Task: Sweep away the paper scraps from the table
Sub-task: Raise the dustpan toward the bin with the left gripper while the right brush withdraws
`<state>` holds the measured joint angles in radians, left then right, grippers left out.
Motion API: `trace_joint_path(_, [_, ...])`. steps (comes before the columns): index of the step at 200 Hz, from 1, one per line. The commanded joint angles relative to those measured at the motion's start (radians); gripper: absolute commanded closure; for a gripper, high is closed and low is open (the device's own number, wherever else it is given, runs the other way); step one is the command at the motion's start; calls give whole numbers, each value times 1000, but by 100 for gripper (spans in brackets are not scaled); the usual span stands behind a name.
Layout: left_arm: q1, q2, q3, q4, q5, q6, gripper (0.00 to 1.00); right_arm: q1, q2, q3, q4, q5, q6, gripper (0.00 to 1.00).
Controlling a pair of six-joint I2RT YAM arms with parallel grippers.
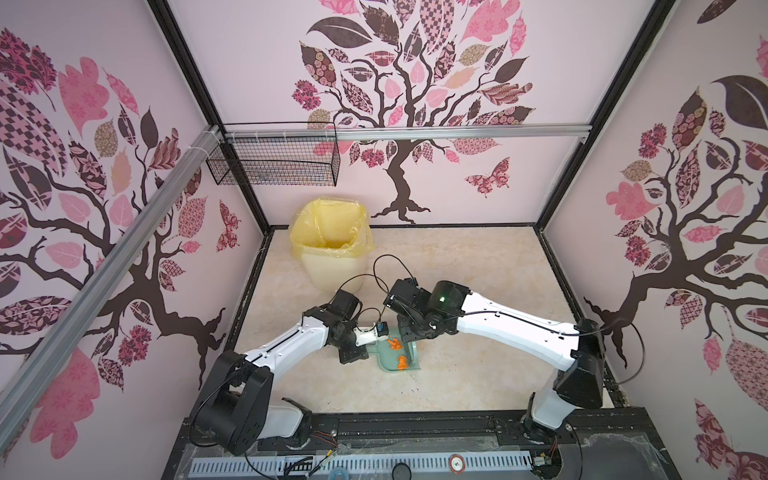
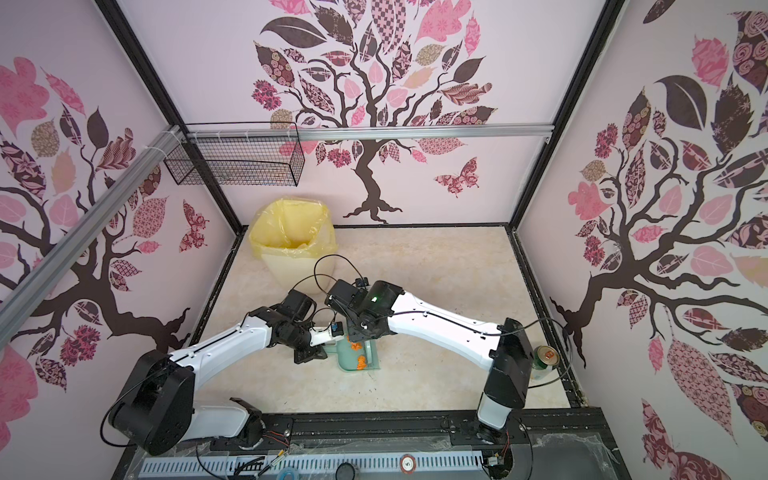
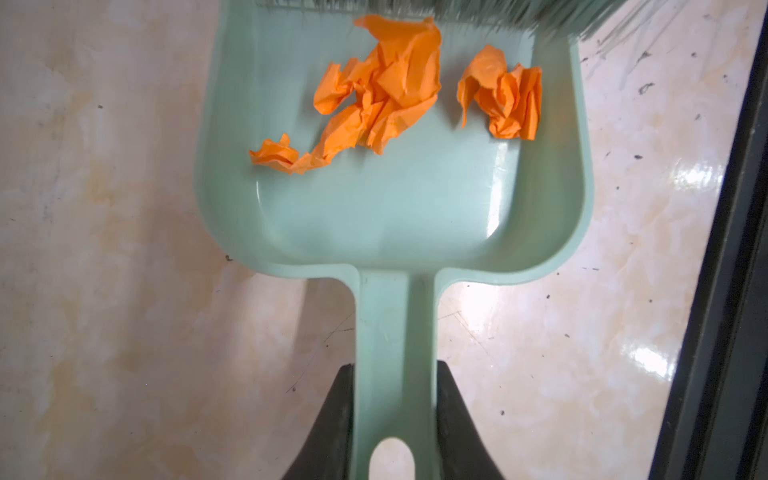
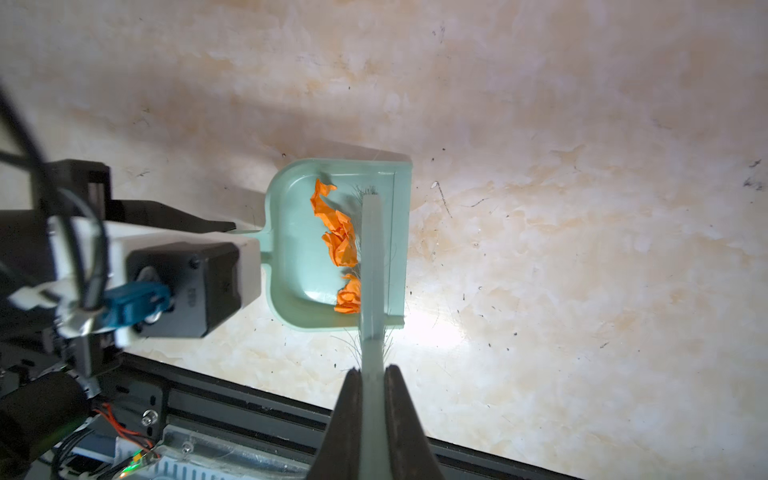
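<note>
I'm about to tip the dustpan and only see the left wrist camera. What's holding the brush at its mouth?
Observer: The right claw is shut on the brush handle; the brush lies across the dustpan mouth.
Operator: Where's the bin?
Observer: A yellow-lined bin stands at the far left corner of the table.
Operator: Any scraps outside the dustpan?
Observer: The orange paper scraps show only inside the dustpan in both top views; the arms hide some table.
</note>
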<state>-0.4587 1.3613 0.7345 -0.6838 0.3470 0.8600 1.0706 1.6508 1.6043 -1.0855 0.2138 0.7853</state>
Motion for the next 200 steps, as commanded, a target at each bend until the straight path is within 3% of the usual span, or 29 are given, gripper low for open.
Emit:
trace_joint_path(1, [-2, -3, -30, 43, 25, -45, 100, -14, -113, 53, -90, 53, -12, 100])
trace_joint_path(44, [9, -46, -20, 76, 108, -131, 100, -119, -282, 36, -175, 107, -44, 100])
trace_joint_path(85, [37, -157, 71, -29, 167, -153, 100, -276, -398, -61, -202, 148, -106, 100])
trace_joint_path(143, [139, -274, 351, -267, 217, -107, 100, -317, -413, -255, -74, 132, -137, 100])
trace_joint_path(169, [181, -276, 507, -410, 215, -49, 100, -334, -402, -298, -30, 119, -154, 100])
trace_joint_path(200, [297, -231, 671, -565, 287, 35, 100, -339, -398, -328, 6, 109, -170, 100])
